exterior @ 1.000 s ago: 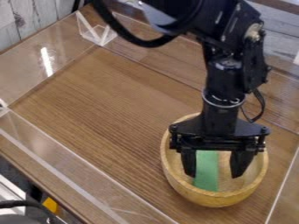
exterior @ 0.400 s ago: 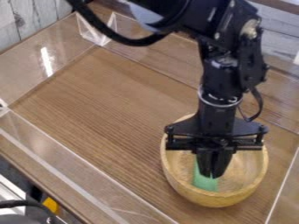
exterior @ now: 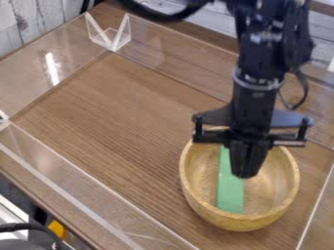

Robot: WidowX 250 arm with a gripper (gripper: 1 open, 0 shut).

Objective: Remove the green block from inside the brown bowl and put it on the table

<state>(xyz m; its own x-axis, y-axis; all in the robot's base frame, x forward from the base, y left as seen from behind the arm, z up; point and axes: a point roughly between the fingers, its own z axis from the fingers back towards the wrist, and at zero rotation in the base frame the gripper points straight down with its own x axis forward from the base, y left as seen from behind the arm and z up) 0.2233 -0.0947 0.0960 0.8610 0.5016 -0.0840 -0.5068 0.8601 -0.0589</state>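
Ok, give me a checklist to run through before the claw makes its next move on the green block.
1. Wooden bowl upright on the table: ok.
2. Claw over the bowl: ok.
3. Claw closed: ok.
4. Green block gripped between the fingertips: not ok; they are above it.
5. Green block raised off the bowl's floor: not ok; it lies flat there.
6. Green block out on the table: not ok; it shows within the bowl's rim.
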